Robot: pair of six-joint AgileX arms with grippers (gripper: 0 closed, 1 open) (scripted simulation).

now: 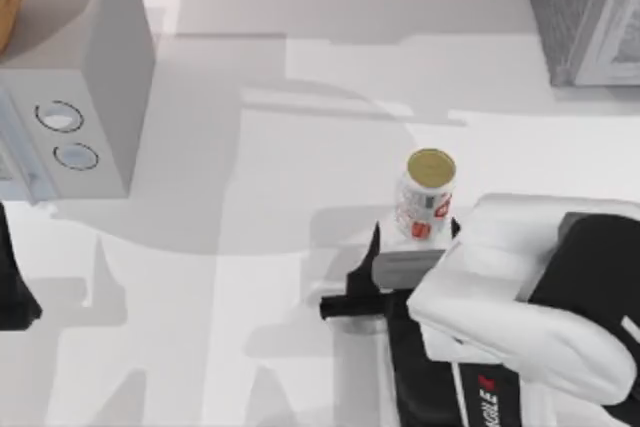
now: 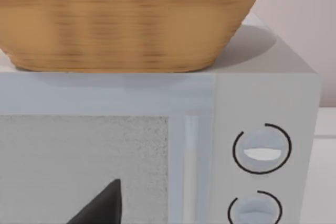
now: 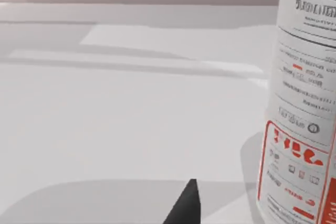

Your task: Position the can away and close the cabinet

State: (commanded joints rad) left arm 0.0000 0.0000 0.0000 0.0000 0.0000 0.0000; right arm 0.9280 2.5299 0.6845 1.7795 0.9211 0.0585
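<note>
Cabinet [image 1: 590, 12] cut off top right

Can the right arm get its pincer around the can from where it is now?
Probably yes. The right pincer sits right at the upright can, with bare table around it and nothing between them. The right wrist view shows the can very close beside one dark fingertip.

White table [image 1: 250, 247] carrying an upright gold-topped, white-labelled can [image 1: 426, 197], a pale grey two-dial box [image 1: 80, 97], a dark grey speckled cabinet [image 1: 580, 7].
</note>
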